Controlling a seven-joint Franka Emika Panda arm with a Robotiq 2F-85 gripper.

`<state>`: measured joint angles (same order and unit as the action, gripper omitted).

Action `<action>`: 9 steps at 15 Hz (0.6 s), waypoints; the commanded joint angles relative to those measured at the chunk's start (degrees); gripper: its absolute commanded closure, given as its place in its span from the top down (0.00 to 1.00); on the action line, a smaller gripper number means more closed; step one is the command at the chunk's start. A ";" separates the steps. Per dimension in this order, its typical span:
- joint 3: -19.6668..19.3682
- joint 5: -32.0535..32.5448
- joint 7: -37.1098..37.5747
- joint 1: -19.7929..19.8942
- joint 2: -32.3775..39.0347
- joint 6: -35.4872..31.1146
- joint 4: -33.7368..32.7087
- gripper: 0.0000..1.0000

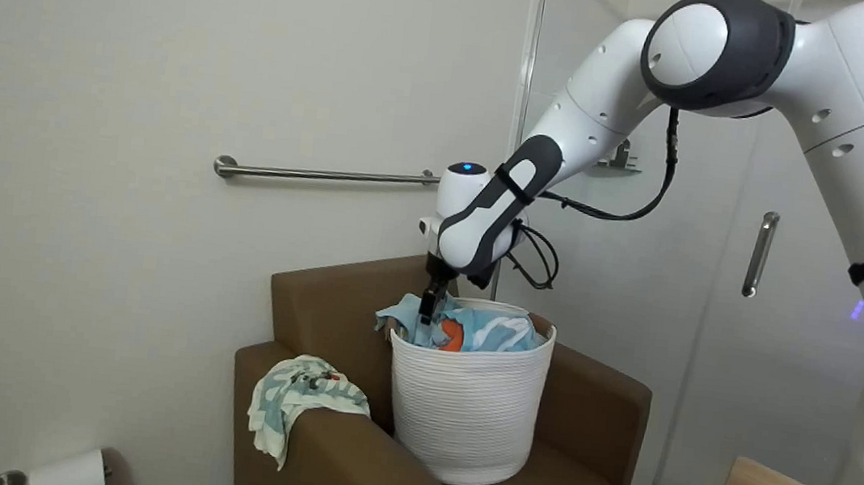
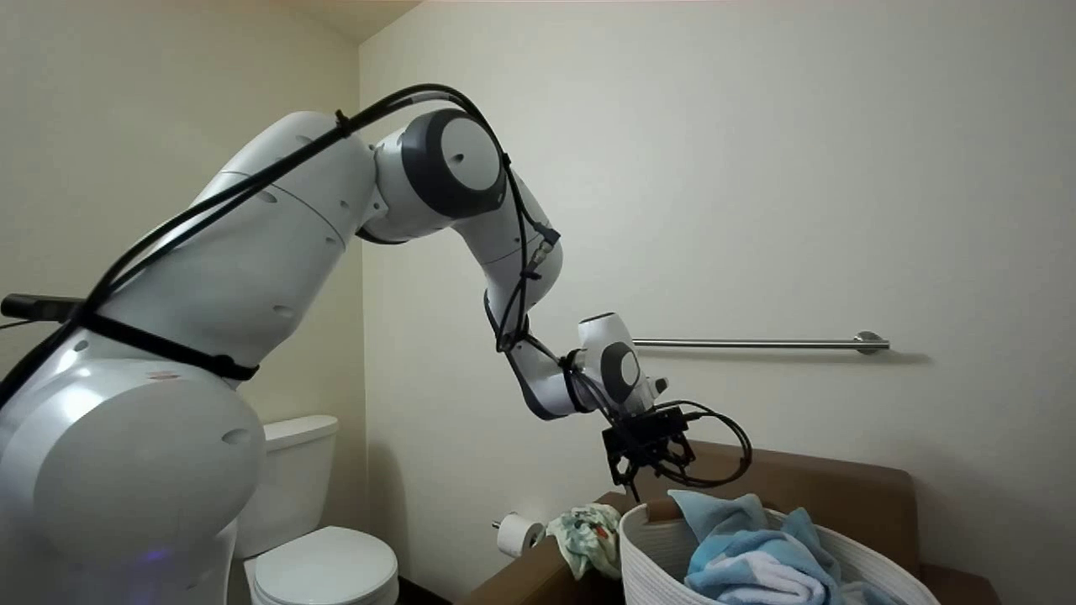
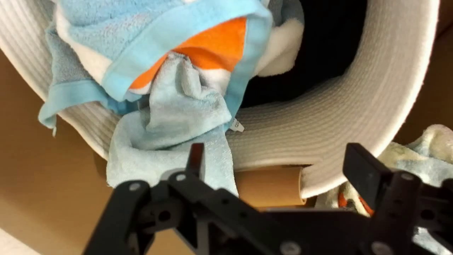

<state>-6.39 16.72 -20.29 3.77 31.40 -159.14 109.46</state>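
Towels (image 1: 504, 334) in basket (image 1: 465, 417) on armchair (image 1: 343, 306), cloth (image 1: 309, 391) on armrest (image 1: 374, 464)

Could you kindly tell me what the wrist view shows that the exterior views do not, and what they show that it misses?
Only the wrist view: a small white tag with print on it, and a black patch inside the basket.

Only the exterior views: the metal wall bar, paper roll and white arm in both; a toilet in an exterior view; a door handle in an exterior view.

Shared by all: the basket, blue cloths, patterned cloth, brown chair and gripper, plainly open in the wrist view.
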 commanded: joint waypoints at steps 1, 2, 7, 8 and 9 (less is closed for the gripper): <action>-1.23 3.86 2.46 -2.65 -0.45 -0.19 -0.70 1.00; -1.29 4.53 2.49 -3.25 -0.25 -0.04 -1.20 1.00; -1.25 7.20 2.27 -5.55 0.73 -0.04 -2.76 1.00; -1.20 7.53 2.28 -5.95 1.00 0.00 -3.03 1.00; -1.06 7.87 2.05 -6.17 1.32 0.04 -3.26 1.00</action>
<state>-6.90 21.86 -19.75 -1.34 31.95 -159.13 107.04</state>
